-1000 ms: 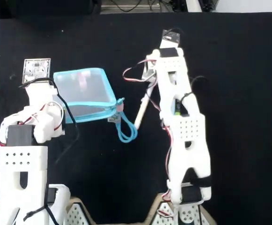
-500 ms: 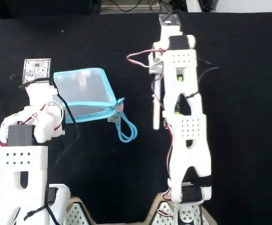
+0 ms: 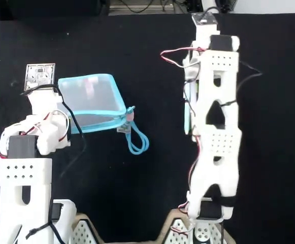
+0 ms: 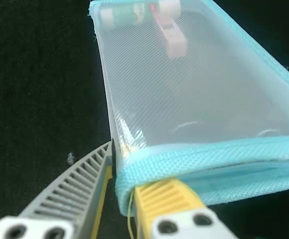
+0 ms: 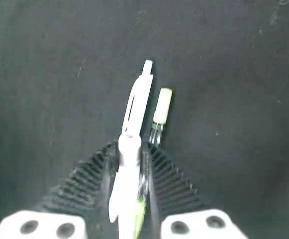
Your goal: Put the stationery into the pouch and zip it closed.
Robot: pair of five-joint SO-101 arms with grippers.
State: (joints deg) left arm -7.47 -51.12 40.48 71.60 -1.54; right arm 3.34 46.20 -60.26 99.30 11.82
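A see-through pouch [image 3: 91, 99] with turquoise edging is held up by its edge over the black surface [image 3: 269, 76], a blue loop [image 3: 137, 141] trailing from its corner. A pink-and-white piece [image 4: 171, 35] and a green-and-white piece [image 4: 122, 14] sit inside at one end. Well apart from it, a white pen [image 5: 132, 129] is pinched in the right tool, and a thinner green-tipped pen [image 5: 161, 107] lies on the surface below.

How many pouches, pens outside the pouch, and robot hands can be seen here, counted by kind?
1 pouch
2 pens outside it: white pen and green-capped pen, only the white one gripped by the right hand
2 hands: the left hand grips the pouch edge
Total: 5
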